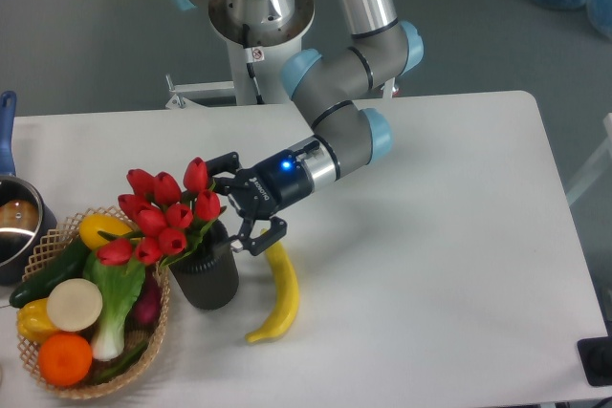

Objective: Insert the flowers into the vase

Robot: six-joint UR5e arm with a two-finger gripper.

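Observation:
The flowers (164,214), a bunch of red tulip buds on green stems, stand with their stems in the mouth of the vase (207,280). They lean left, so the buds hang over the basket's edge. The vase is a dark grey cylinder standing upright between the basket and the banana. My gripper (243,200) is just right of the bunch, above the vase's right rim. It is open, with one finger (226,161) beside the top buds and the other near the banana's tip. Nothing is held between the fingers.
A wicker basket (158,324) of vegetables and fruit touches the vase on its left. A yellow banana (279,291) lies right of the vase. A dark pot (13,222) with a blue handle sits at the table's left edge.

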